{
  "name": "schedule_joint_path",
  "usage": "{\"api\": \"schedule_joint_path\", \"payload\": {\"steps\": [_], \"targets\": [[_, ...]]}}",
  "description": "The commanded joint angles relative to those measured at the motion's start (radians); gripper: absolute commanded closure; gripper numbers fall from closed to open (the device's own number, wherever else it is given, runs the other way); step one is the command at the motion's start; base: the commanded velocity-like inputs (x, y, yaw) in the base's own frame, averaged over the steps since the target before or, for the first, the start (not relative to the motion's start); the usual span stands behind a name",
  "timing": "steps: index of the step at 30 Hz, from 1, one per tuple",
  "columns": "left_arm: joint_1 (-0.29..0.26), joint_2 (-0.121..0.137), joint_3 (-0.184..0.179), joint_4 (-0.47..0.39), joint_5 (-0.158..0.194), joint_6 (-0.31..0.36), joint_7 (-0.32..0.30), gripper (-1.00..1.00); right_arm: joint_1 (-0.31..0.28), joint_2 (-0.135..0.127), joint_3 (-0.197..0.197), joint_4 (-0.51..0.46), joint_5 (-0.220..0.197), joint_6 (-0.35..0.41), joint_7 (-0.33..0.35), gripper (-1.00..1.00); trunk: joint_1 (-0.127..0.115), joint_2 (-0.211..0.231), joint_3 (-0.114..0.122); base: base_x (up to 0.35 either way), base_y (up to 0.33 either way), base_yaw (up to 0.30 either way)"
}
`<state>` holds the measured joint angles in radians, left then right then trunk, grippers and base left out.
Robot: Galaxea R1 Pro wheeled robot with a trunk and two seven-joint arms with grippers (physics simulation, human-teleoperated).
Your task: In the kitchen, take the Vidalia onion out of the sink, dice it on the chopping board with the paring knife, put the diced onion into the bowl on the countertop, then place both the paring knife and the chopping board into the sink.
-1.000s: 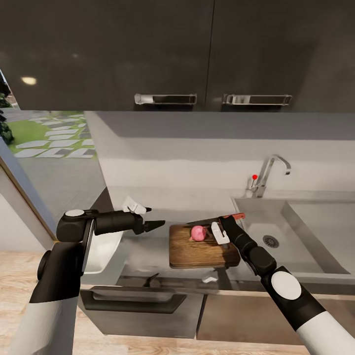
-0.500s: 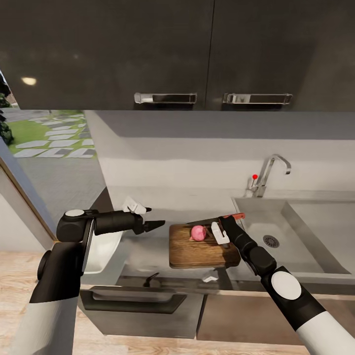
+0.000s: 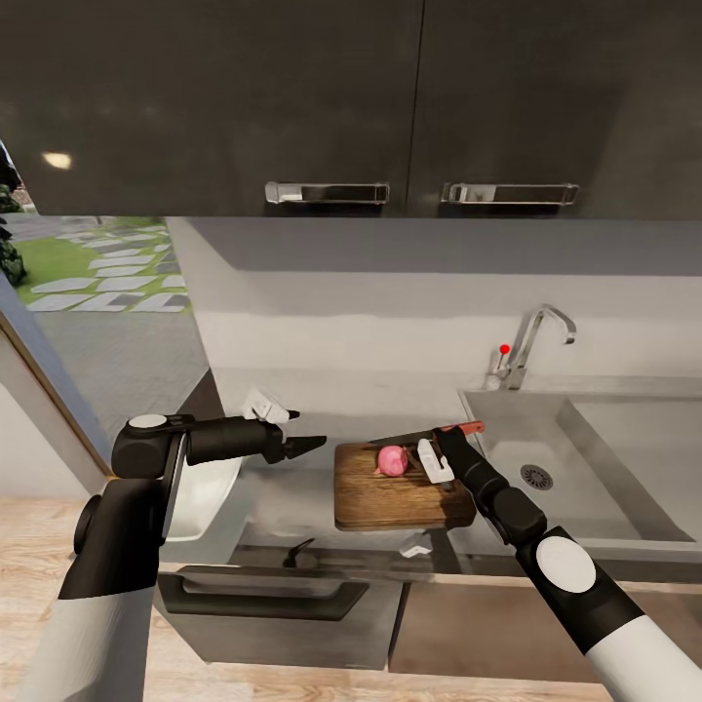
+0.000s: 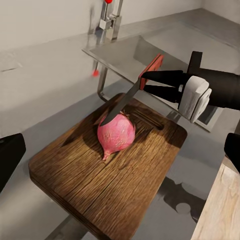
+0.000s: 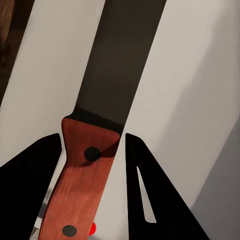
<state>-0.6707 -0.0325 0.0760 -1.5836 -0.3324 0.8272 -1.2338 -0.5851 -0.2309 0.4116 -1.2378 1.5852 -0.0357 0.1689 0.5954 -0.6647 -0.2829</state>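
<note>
The Vidalia onion [image 3: 393, 460] [image 4: 116, 134], pinkish-red and whole, lies on the chopping board [image 3: 400, 492] [image 4: 107, 177], toward its far edge. The board rests flat on the grey tabletop [image 3: 292, 492], just beside the sink [image 3: 585, 468], with its slot handle toward the sink end. The paring knife [image 3: 421, 434] [image 4: 131, 93] [image 5: 95, 150] is held nearly level, its dark blade reaching over the top of the onion; contact cannot be told. The right pincer [image 3: 450, 436] [image 4: 150, 82] is clamped on the knife's red handle, one finger on each side. The left pincer [image 3: 310, 446] hangs over the tabletop, just left of the board, its fingers spread wide. Beneath the left arm sits the white bowl [image 3: 200, 492]. The curved chrome tap [image 3: 531, 341] with its red knob stands behind the basin. Dark wall cabinets [image 3: 341, 107] hang above a pale backsplash, and pale wood floor lies below the counter front.
</note>
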Motion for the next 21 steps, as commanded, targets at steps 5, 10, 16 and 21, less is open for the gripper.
{"api": "schedule_joint_path", "payload": {"steps": [5,10,16,21], "targets": [[-0.001,-0.001,0.002,-0.001,-0.009,0.009,-0.01,-1.0,-0.001,-0.001,0.001,-0.002,0.01,-0.003,0.001,1.0,0.0,-0.001,-0.002,0.0,0.0,0.0],[-0.001,-0.001,0.002,-0.001,-0.009,0.009,-0.01,-1.0,-0.001,-0.001,0.001,-0.002,0.01,-0.003,0.001,1.0,0.008,-0.015,-0.008,0.0,0.0,0.0],[-0.001,-0.001,0.002,-0.001,-0.009,0.009,-0.01,-1.0,-0.001,-0.001,0.001,-0.002,0.01,-0.003,0.001,1.0,0.016,-0.029,-0.014,0.0,0.0,0.0],[-0.001,-0.001,0.002,-0.001,-0.01,0.009,-0.01,-1.0,-0.001,-0.001,0.001,-0.002,0.01,-0.003,0.001,1.0,0.023,-0.043,-0.02,0.0,0.0,0.0]]}}
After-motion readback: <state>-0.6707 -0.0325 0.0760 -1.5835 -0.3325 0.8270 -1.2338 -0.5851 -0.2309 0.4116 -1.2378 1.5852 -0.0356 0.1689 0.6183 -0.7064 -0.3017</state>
